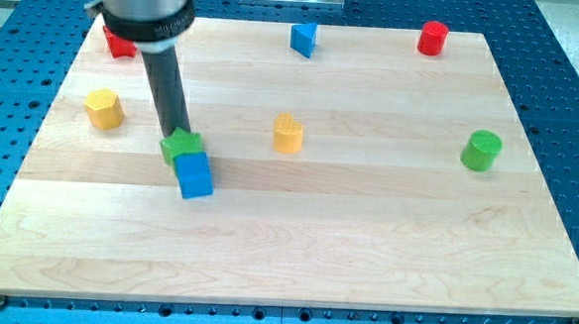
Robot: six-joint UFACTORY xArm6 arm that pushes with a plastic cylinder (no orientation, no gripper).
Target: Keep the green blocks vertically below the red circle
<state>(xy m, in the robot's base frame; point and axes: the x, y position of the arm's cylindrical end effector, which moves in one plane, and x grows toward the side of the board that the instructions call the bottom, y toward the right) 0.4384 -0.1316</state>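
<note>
The red circle [433,37] sits near the board's top right corner. A green circle [482,150] lies below it and a little to the right, near the right edge. A green star [179,145] lies left of centre, pressed against a blue cube [196,174] just below it. My tip [175,133] touches the green star's upper edge.
A red star [117,44] at the top left is partly hidden behind the rod. A yellow hexagon [104,109] lies left of my tip. A yellow block [288,133] sits at centre. A blue block [303,38] sits at the top middle.
</note>
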